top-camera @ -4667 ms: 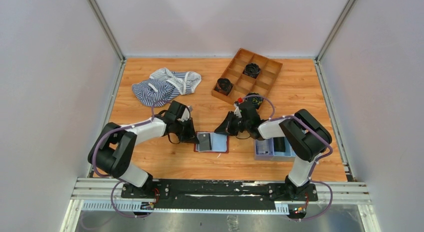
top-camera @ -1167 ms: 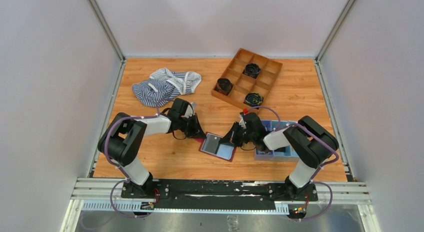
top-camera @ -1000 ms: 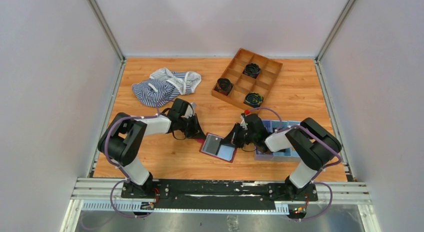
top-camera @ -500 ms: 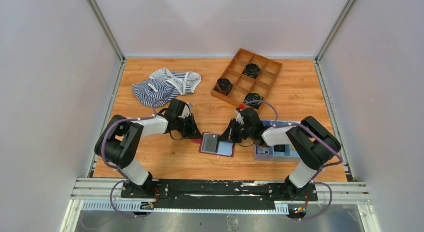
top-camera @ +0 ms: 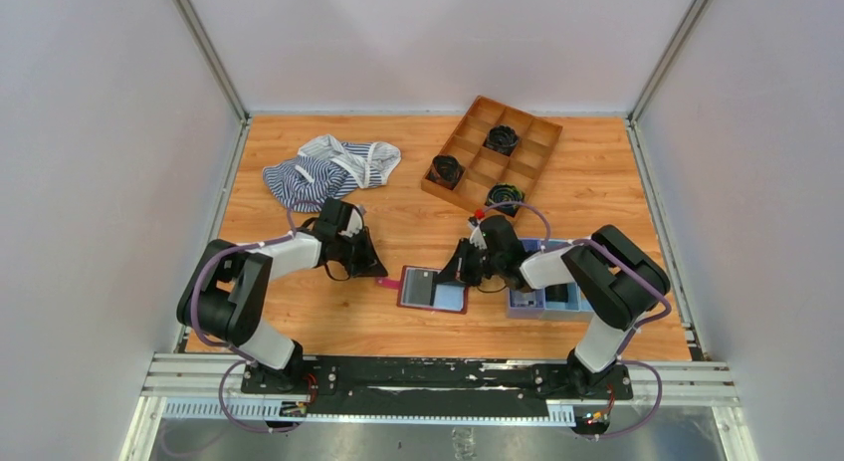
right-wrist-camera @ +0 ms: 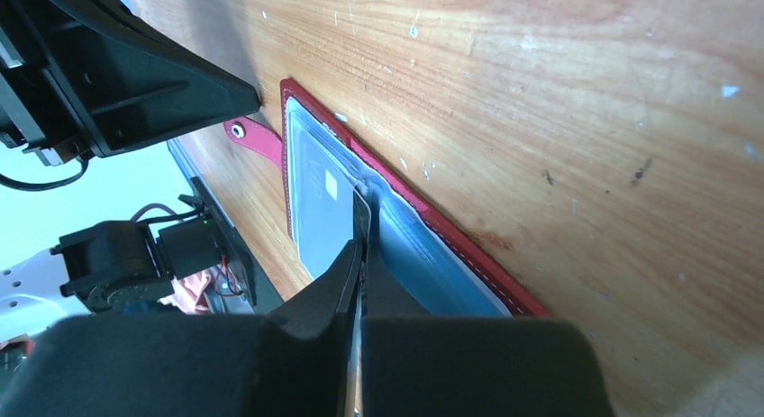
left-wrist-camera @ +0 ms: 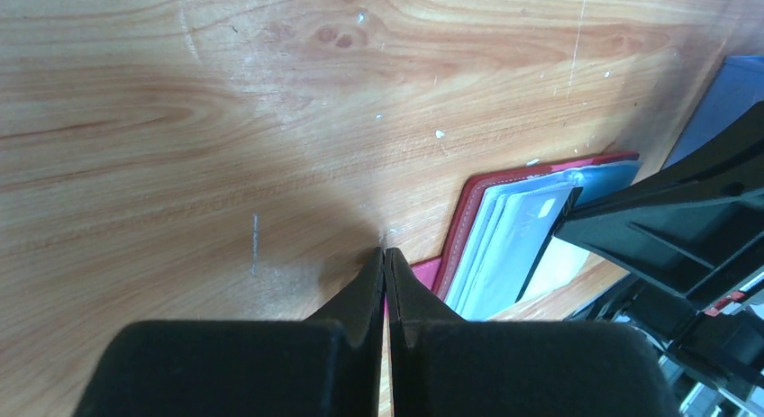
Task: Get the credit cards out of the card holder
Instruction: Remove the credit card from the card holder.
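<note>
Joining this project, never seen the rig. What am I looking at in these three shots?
Two robot arms bolted at the near edge of a wooden table. The wide picture looks down from above and behind; the other two come from cameras on each wrist, so the black wedges are that arm's own fingers. An open maroon card holder lies between the arms. The left gripper is shut, its tip by the strap end. The right gripper is pinched on something thin at the fold, probably a card. Also: striped cloth, a wooden divider tray with black coils, a blue tray.

Maroon card holder (top-camera: 450, 299) open flat, cards (top-camera: 419, 286) inside
</note>
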`<control>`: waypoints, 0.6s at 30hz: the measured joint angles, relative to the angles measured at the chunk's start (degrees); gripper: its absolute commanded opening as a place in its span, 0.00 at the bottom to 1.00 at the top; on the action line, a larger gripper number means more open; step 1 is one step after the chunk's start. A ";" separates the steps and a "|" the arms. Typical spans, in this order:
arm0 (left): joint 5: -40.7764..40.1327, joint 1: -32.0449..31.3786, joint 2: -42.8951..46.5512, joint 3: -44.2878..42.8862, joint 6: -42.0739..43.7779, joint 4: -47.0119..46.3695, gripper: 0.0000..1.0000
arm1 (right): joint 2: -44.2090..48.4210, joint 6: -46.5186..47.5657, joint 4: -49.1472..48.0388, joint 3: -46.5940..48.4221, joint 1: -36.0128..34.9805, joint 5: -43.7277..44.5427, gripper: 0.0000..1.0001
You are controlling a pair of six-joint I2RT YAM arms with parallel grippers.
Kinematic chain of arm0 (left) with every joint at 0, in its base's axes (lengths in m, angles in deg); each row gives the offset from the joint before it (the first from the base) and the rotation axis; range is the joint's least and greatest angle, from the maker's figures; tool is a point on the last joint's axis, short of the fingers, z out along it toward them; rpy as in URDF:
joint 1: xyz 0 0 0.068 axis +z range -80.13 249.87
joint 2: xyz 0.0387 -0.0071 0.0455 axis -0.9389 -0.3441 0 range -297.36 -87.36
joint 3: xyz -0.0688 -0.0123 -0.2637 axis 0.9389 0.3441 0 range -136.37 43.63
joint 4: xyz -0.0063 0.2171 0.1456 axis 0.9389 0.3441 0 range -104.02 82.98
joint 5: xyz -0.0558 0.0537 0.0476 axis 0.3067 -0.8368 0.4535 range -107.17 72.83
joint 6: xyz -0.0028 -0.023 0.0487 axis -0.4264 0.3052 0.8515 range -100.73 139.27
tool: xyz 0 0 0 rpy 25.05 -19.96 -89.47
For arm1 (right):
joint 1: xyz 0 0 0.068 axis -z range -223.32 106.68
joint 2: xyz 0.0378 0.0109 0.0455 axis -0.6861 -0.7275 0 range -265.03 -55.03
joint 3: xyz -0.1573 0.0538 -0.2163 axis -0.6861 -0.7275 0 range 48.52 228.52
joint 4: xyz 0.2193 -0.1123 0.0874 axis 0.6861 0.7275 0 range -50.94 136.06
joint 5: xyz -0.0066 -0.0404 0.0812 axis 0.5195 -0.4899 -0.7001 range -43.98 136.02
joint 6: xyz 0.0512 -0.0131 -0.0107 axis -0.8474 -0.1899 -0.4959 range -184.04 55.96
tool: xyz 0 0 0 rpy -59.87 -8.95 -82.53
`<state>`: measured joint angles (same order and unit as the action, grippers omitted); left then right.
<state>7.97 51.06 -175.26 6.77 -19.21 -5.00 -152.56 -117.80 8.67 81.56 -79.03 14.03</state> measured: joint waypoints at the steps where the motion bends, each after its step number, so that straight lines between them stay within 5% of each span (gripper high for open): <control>1: 0.09 0.00 0.00 0.00 0.07 0.00 0.00 | 0.00 -0.44 -0.61 -0.59 0.20 -0.31 0.00; 18: 3.45 -9.46 2.21 -3.48 -1.27 -4.68 0.00 | -1.38 -0.98 -3.69 -0.98 0.83 -2.51 0.00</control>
<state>11.43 41.60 -173.05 3.29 -20.48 -9.68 -153.94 -118.78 4.98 80.58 -78.20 11.52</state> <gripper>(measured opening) 0.003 0.007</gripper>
